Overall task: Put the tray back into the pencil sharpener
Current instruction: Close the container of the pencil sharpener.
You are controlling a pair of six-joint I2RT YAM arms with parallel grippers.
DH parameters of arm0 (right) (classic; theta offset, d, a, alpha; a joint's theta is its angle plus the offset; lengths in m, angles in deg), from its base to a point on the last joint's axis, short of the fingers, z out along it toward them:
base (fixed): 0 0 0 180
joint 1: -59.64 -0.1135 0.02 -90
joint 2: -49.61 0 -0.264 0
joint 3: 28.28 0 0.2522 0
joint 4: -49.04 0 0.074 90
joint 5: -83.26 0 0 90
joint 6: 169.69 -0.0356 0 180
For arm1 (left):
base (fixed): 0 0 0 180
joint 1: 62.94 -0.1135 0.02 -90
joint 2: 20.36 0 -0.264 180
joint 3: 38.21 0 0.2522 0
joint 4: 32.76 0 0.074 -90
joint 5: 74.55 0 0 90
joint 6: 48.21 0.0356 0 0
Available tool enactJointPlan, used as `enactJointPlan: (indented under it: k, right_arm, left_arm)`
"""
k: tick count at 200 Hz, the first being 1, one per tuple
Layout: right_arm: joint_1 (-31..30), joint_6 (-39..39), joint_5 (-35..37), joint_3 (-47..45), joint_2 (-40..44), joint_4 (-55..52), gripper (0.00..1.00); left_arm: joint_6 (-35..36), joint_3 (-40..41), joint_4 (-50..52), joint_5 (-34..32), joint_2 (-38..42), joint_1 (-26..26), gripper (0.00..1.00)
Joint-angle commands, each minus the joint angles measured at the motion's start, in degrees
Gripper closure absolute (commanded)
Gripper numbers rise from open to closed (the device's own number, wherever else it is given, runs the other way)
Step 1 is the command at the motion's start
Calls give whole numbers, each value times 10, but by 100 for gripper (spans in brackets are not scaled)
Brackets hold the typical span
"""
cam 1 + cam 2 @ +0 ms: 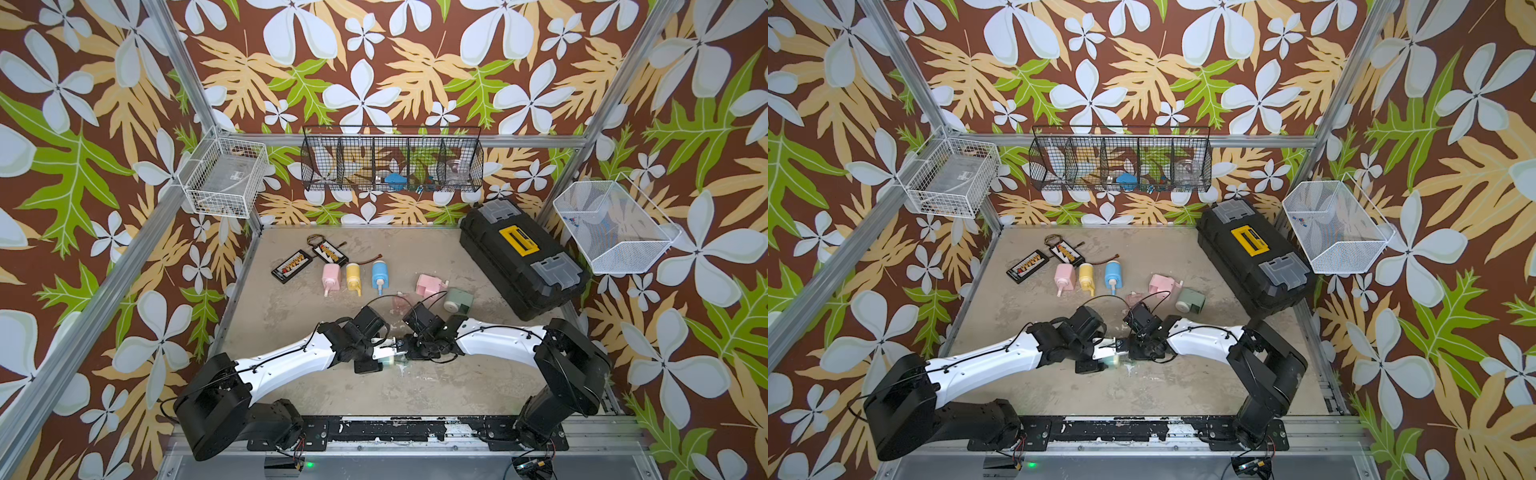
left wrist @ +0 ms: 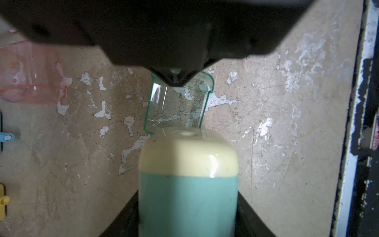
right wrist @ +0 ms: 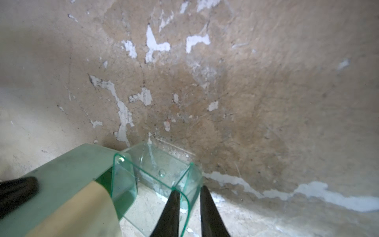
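The pencil sharpener [image 2: 188,184] has a teal body and a cream end. My left gripper [image 2: 188,213] is shut on its body, low over the table's middle front in both top views [image 1: 388,359]. The tray [image 2: 180,102] is clear green plastic, and one end of it meets the sharpener's cream end. My right gripper [image 3: 189,189] is partly open around the tray's [image 3: 155,170] far wall, one finger inside and one outside. In the right wrist view the sharpener [image 3: 67,184] lies beside the tray's open end. The two grippers face each other [image 1: 402,345].
A clear pink tray [image 1: 401,301] lies behind the grippers, near a pink sharpener [image 1: 430,286] and a green one [image 1: 458,300]. Pink, yellow and blue sharpeners [image 1: 353,276] and two black boards [image 1: 291,266] lie further back. A black toolbox [image 1: 521,257] fills the right rear.
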Motion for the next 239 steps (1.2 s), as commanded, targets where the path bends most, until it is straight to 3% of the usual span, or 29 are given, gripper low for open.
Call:
enactJointPlan:
  k: [1,147,210,239]
  right_arm:
    - [-3,11,-11,-3,0,25,80]
    - [-1,2,-59,-8,-9,106,77]
    - [36,-10,-55,-79,110,119,61]
    - [48,-21,-45,-110,105,106,67]
  left_arm:
    - [1,4,-1,-27,-6,1,50]
    - [4,7,10,15,-3,1,50]
    - [-2,18,3,-6,3,1,52]
    - [-3,19,2,-6,3,1,52]
